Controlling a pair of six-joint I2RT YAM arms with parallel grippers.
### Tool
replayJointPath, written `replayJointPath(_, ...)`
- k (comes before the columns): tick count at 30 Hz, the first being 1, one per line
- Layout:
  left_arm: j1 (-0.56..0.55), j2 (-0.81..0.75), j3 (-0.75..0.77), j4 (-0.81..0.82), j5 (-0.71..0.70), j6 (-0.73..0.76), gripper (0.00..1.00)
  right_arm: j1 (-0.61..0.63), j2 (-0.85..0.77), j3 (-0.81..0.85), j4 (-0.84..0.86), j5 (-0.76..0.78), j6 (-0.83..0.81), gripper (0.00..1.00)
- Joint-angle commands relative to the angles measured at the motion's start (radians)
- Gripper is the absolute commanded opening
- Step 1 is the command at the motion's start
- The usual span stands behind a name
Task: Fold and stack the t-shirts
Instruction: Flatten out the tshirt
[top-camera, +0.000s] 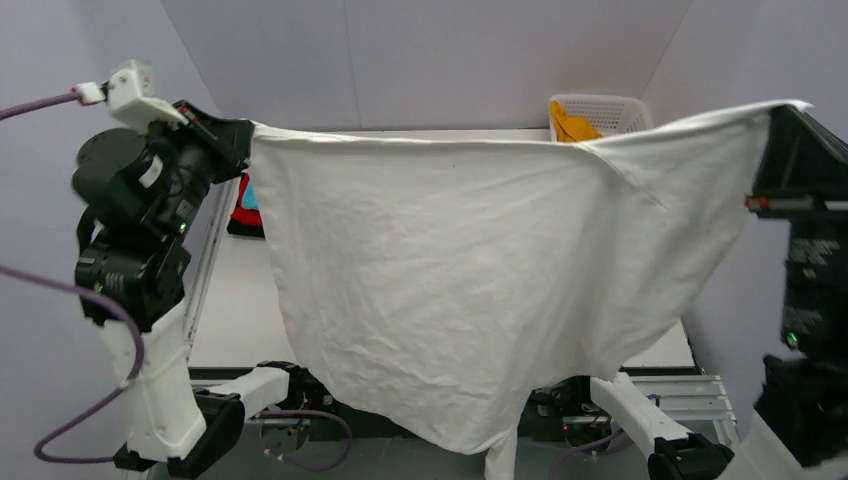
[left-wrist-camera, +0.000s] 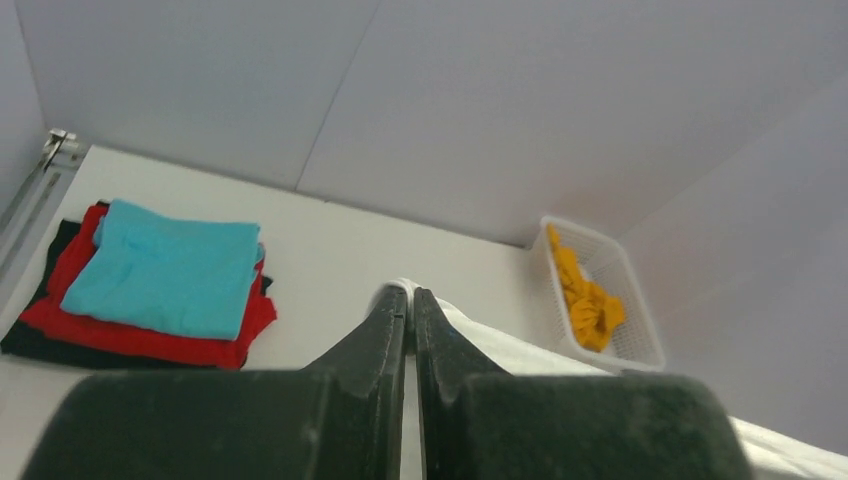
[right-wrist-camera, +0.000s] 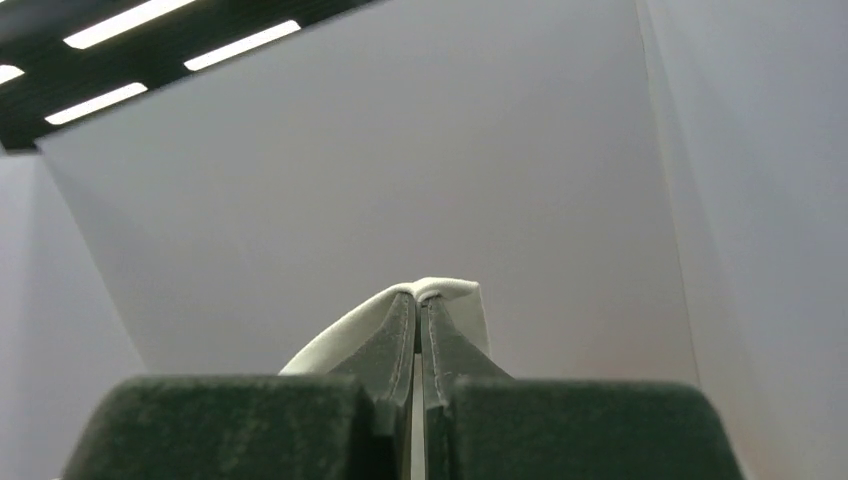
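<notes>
The left gripper (top-camera: 243, 137) and the right gripper (top-camera: 778, 112) are each pinched tight on an upper corner of the white t-shirt (top-camera: 470, 270). It hangs stretched between them, broad and wrinkled, with its lower edge sagging below both.

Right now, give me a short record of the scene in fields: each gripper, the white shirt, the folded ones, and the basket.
left gripper: shut on one upper corner of the white t-shirt
right gripper: shut on the opposite upper corner
white t-shirt: held up, spread between the two arms, hanging down
stacked: teal t-shirt on red t-shirt on black t-shirt, left side of table
basket: far right, holds a crumpled orange-yellow t-shirt
</notes>
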Motion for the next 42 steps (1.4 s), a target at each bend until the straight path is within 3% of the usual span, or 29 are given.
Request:
replayJointPath(1,0.0,0.153,-0.144,0.091,-0.126,0.089,0.0,0.002,0.184,-0.201,0.147,0.188,-0.104,0.01)
replayJointPath(3,0.001,0.209,-0.287,0.164,-0.157,0.096,0.0,0.002,0.218,-0.324,0.2,0.203,-0.101,0.01)
replayJointPath(7,0.002,0.403,-0.425,0.245,-0.19,0.099,0.0,-0.005,0.319,-0.515,0.259,0.238,-0.049,0.01)
replayJointPath(11,0.003,0.653,-0.437,0.273,-0.252,0.1,0.0,-0.04,0.499,-0.603,0.293,0.151,0.033,0.01)
replayJointPath(16,0.003,0.968,-0.253,0.191,-0.322,0.102,0.0,-0.088,0.833,-0.514,0.317,-0.079,0.099,0.01)
replayJointPath(18,0.005,1.047,-0.198,0.176,-0.333,0.106,0.0,-0.097,1.01,-0.396,0.242,-0.145,0.116,0.01)
replayJointPath(22,0.005,1.141,-0.138,0.175,-0.351,0.124,0.0,-0.099,1.218,-0.214,0.156,-0.22,0.131,0.01)
replayJointPath(33,0.005,1.236,-0.005,0.126,-0.342,0.087,0.0,-0.099,1.333,-0.145,0.211,-0.196,0.174,0.01)
replayJointPath(34,0.005,1.238,-0.001,0.12,-0.358,0.077,0.03,-0.099,1.349,-0.119,0.196,-0.196,0.174,0.01)
replayJointPath(37,0.005,1.228,-0.007,0.106,-0.376,0.059,0.39,-0.099,1.419,-0.014,0.142,-0.214,0.168,0.09)
replayJointPath(39,0.005,1.211,-0.013,0.104,-0.371,0.067,0.63,-0.099,1.479,0.086,0.075,-0.236,0.149,0.21)
replayJointPath(41,0.004,1.185,-0.017,0.097,-0.367,0.081,0.78,-0.099,1.526,0.196,-0.014,-0.259,0.13,0.38)
replayJointPath(42,0.004,1.159,-0.026,0.093,-0.361,0.082,0.96,-0.099,1.533,0.221,-0.044,-0.284,0.122,0.48)
